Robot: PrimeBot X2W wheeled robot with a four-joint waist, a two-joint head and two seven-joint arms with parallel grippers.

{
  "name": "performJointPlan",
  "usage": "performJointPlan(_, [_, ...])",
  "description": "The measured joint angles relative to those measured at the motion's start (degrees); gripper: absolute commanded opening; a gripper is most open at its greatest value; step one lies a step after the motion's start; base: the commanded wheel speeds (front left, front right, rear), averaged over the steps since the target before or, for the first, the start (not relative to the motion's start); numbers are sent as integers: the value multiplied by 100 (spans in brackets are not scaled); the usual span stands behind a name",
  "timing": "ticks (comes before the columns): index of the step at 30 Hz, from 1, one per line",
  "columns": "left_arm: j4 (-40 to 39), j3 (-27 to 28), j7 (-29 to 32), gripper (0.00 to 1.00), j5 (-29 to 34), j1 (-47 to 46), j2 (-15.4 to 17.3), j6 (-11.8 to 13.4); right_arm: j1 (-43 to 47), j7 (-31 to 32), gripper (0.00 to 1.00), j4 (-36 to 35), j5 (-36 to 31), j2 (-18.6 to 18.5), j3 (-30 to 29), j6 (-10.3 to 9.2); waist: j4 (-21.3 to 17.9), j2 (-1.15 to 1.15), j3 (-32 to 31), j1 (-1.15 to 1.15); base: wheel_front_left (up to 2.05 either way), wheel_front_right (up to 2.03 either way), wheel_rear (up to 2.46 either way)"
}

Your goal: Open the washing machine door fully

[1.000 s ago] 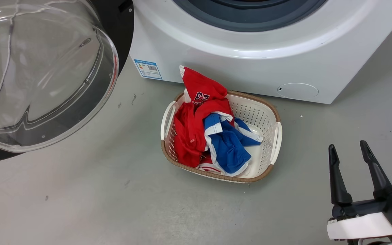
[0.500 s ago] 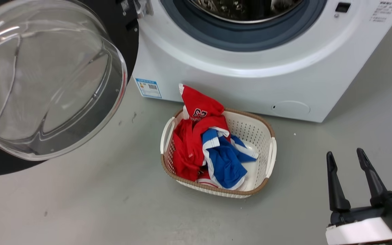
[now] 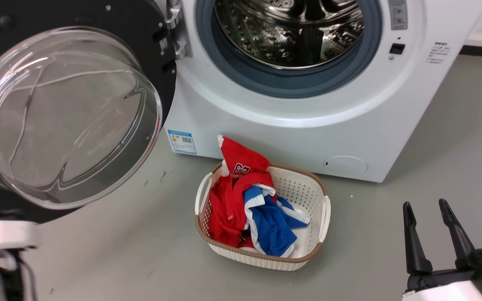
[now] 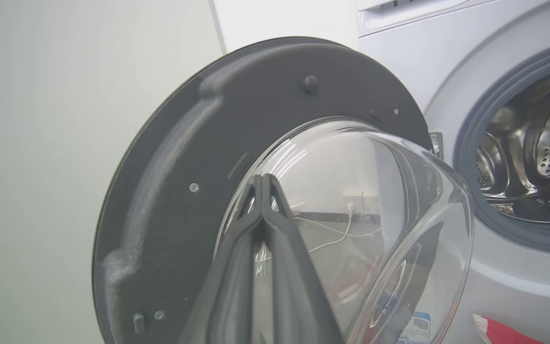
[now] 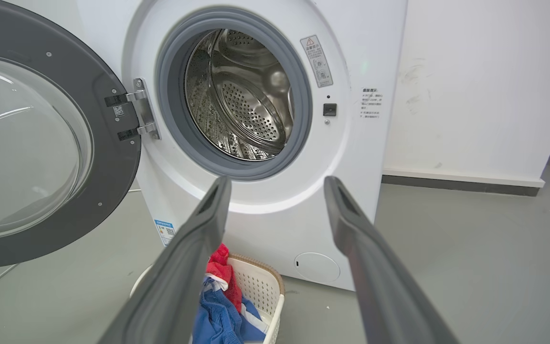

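Final widening judged complete: the washing machine door is being faced just ahead of the clenched, empty left gripper; no further outward pushing is being required.

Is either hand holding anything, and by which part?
Nothing is held. The left hand is shut empty, tips near the washing machine door; the right hand is open.
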Motion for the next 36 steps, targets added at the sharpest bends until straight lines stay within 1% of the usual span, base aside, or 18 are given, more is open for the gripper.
performJointPlan(1, [-343, -218, 0, 0, 37, 174, -234, -11, 52, 0, 100, -37, 1, 0, -13, 0, -41, 0, -69, 0, 0, 0, 0])
performJointPlan(3, [-606, -459, -1, 0, 149, 367, -428, -9, 111, 0, 100, -68, 14, 0, -36, 0, -76, 0, -144, 0, 0, 0, 0])
performJointPlan(5, [-805, -665, 0, 0, 186, 541, -581, -9, 147, -1, 100, -116, 31, 0, -69, 0, -116, 0, -217, 0, 0, 0, 0])
performJointPlan(9, [-911, -981, -1, 0, 158, 755, -810, -32, 218, 0, 100, -185, 57, 0, -116, 0, -216, 0, -327, -1, 0, 0, 0])
performJointPlan(15, [-868, -1414, -1, 0, 152, 1083, -994, -33, 325, 0, 100, -248, 140, 0, -163, 0, -399, 0, -445, -1, 0, 0, 0])
performJointPlan(23, [-608, -2075, -1, 0, 98, 1405, -1103, -85, 487, 0, 100, -196, 296, 0, -264, -1, -580, 0, -539, -1, 0, 0, 0])
performJointPlan(28, [-401, -2263, 0, 0, 5, 1471, -1138, -78, 580, 0, 100, -175, 345, 0, -263, -1, -678, 0, -589, -1, 0, 0, 0])
performJointPlan(29, [-365, -2262, -1, 47, -41, 1485, -1138, -71, 594, 0, 100, -171, 350, 1, -247, 0, -699, 0, -597, -1, 0, 0, 0])
performJointPlan(30, [-332, -2274, 0, 100, -27, 1499, -1137, -25, 604, 0, 100, -163, 354, 0, -243, 0, -718, 0, -605, -1, 0, 0, 0])
performJointPlan(36, [-208, -2307, 0, 100, -93, 1655, -1155, 76, 696, 0, 100, -154, 409, 0, -221, 0, -809, 0, -642, -1, 0, 0, 0])
